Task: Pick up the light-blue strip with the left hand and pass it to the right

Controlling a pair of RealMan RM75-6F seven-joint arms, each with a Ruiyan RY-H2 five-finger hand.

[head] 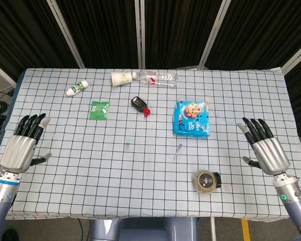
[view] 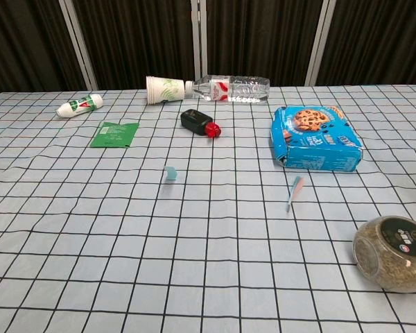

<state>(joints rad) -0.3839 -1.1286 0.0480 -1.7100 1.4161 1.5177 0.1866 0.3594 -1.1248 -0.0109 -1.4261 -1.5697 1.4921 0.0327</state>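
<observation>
Hands (head: 21,146) (head: 265,147) apart, empty, fingers spread.

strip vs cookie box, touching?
Apart. The chest view shows bare checked cloth between the light-blue strip and the cookie box; the head view shows the same gap.

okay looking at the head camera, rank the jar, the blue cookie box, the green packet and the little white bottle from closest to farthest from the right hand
From the right hand, at the table's right edge in the head view:
1. Jar, near the front edge, just left of the hand.
2. Cookie box, right of centre, further back.
3. Green packet, left of centre.
4. White bottle, far back-left.
</observation>
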